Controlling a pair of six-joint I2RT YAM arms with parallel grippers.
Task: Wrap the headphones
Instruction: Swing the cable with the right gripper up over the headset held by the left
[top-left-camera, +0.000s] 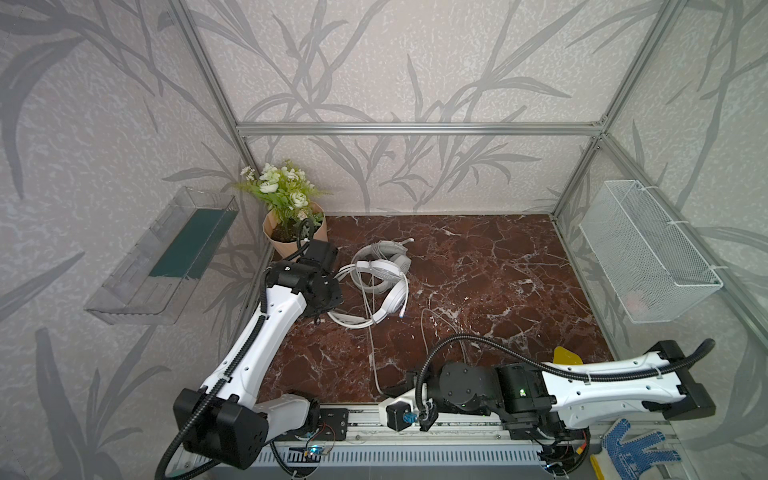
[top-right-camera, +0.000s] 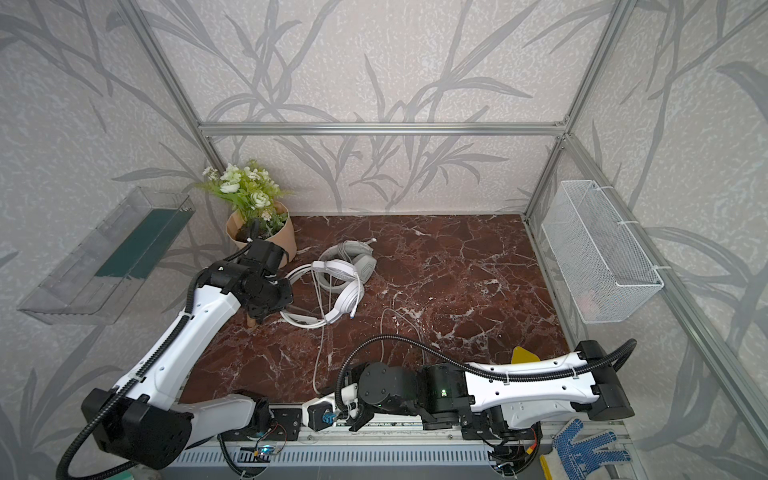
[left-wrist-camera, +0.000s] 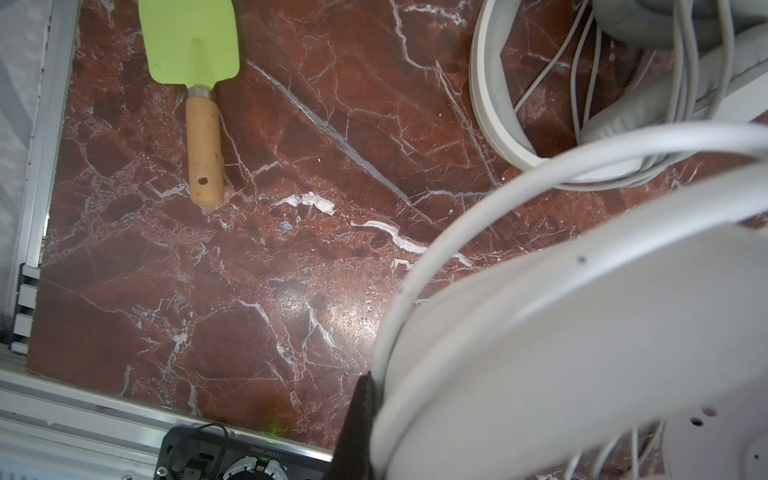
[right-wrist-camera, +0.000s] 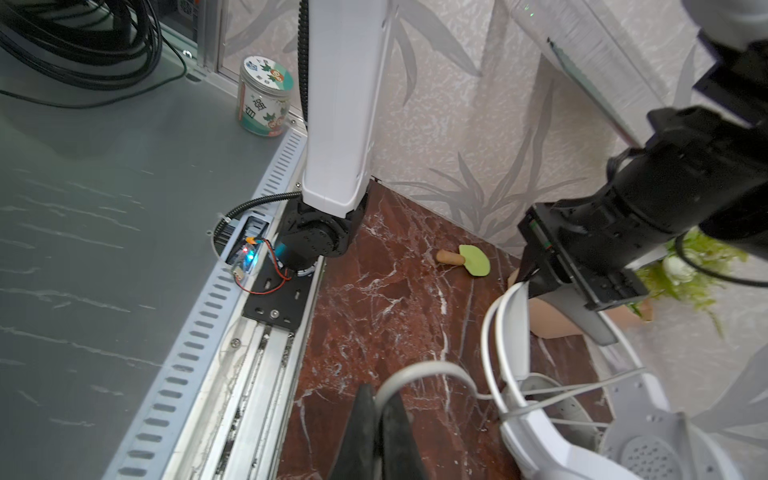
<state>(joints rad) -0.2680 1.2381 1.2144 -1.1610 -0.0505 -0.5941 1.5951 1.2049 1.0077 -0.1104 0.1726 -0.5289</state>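
Two headphones lie together at the left of the marble table: a greyish-white padded set (top-left-camera: 388, 250) (top-right-camera: 353, 253) at the back and a glossy white set (top-left-camera: 392, 293) (top-right-camera: 347, 293) in front of it. My left gripper (right-wrist-camera: 524, 280) (left-wrist-camera: 370, 399) is shut on the headband of the white set (right-wrist-camera: 515, 332) and holds it raised. A thin pale cable (top-left-camera: 374, 357) (top-right-camera: 319, 357) runs from the headsets toward the front edge. There my right gripper (right-wrist-camera: 379, 401) (top-left-camera: 390, 391) is shut on the cable (right-wrist-camera: 419, 368), which arches out of the jaws.
A green trowel (left-wrist-camera: 195, 83) (right-wrist-camera: 467, 257) with a wooden handle lies by the left wall. A potted flower plant (top-left-camera: 291, 224) stands at the back left. A clear bin (top-left-camera: 166, 257) and a wire basket (top-left-camera: 648, 253) hang on the side walls. A blue glove (top-left-camera: 636, 449) lies at the front right.
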